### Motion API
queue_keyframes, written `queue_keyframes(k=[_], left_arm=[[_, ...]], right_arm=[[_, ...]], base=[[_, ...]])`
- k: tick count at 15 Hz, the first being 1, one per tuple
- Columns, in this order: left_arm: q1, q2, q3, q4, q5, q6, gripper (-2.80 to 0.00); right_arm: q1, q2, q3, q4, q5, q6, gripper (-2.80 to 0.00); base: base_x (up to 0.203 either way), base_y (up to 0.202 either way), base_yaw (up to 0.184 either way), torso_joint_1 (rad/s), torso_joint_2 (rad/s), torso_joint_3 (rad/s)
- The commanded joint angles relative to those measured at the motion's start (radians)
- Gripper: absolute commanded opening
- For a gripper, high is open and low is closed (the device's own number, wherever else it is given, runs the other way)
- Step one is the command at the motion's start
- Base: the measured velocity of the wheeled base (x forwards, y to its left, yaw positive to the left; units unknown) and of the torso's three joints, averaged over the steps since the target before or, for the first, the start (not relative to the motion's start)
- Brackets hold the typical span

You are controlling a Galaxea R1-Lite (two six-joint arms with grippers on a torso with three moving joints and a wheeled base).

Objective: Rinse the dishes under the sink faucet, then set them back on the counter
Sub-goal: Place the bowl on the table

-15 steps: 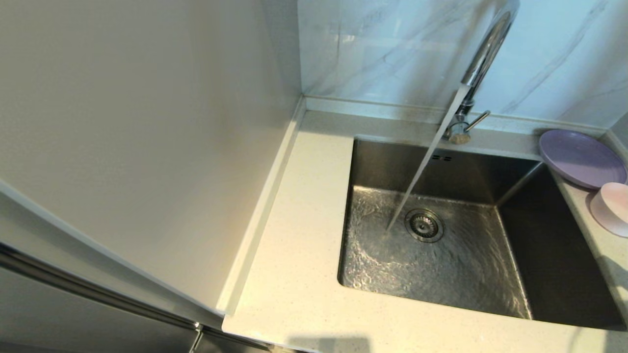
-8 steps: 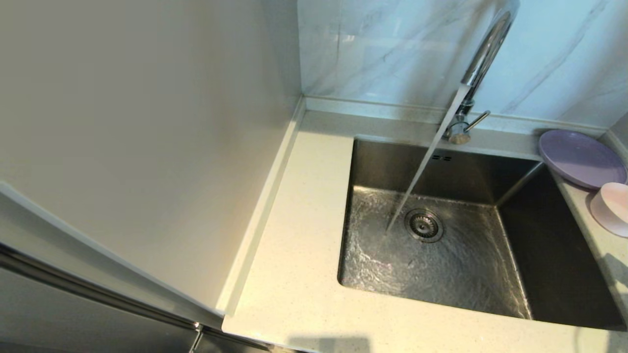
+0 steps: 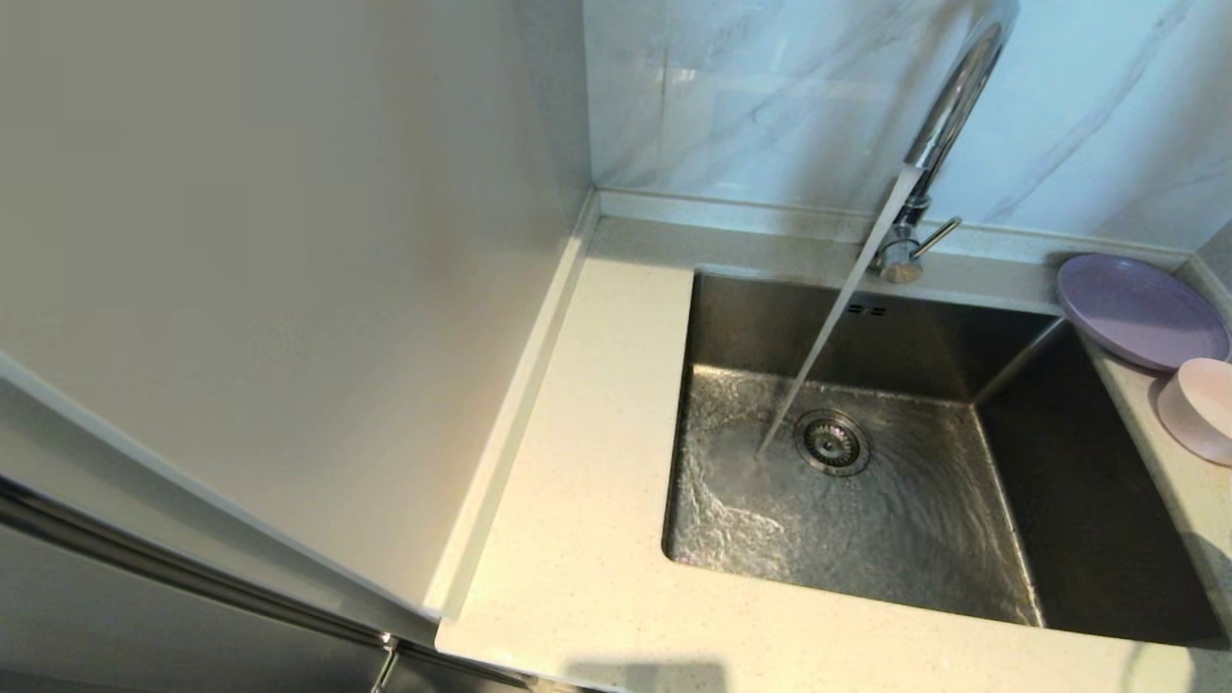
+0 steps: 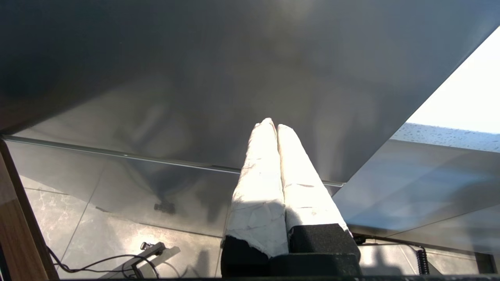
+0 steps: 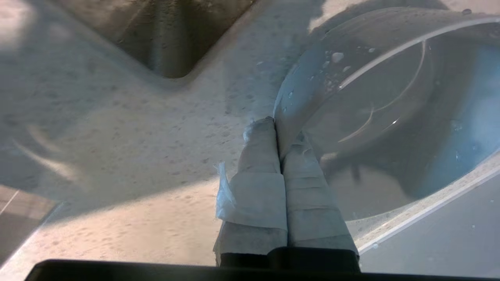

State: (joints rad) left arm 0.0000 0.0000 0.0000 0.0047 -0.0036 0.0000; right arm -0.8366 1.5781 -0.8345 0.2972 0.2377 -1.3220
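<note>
The lavender plate (image 3: 1141, 308) lies on the counter (image 3: 577, 462) at the sink's back right corner. Just in front of it sits the pale pink bowl (image 3: 1198, 409). My right gripper (image 5: 278, 125) is shut on another bowl, grey-blue and wet with drops, its rim pinched between the two wrapped fingers; this gripper is out of the head view. The chrome faucet (image 3: 948, 106) runs, and its stream (image 3: 828, 327) lands in the steel basin (image 3: 866, 539) beside the drain (image 3: 833, 441). My left gripper (image 4: 273, 125) is shut and empty, parked low by a dark cabinet front.
A tall pale panel (image 3: 289, 289) walls off the counter's left side. Marbled tiles (image 3: 770, 96) rise behind the low back edge. A corner of the sink (image 5: 168, 39) shows near the grey-blue bowl in the right wrist view. Cables (image 4: 109, 261) lie on the floor below the left arm.
Only the water rippling in the basin differs; plate and pink bowl stay where they were.
</note>
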Motion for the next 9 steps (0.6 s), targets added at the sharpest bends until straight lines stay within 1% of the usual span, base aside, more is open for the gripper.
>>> queue_keyframes(k=[1,2,9], left_arm=[[0.000,0.000,0.000,0.000,0.000,0.000,-2.80],[0.000,0.000,0.000,0.000,0.001,0.000,-2.80],[0.000,0.000,0.000,0.000,0.001,0.000,-2.80]], right_arm=[[0.007,-0.046,0.020,0.000,0.014,-0.010,-2.80],[0.011,-0.055,0.016,0.000,0.024,-0.010,0.00],[0.014,-0.096,-0.088,0.057,0.038,0.001,0.00]], base=[[0.000,0.000,0.000,0.000,0.00,0.000],[0.000,0.000,0.000,0.000,0.00,0.000],[0.000,0.000,0.000,0.000,0.00,0.000]])
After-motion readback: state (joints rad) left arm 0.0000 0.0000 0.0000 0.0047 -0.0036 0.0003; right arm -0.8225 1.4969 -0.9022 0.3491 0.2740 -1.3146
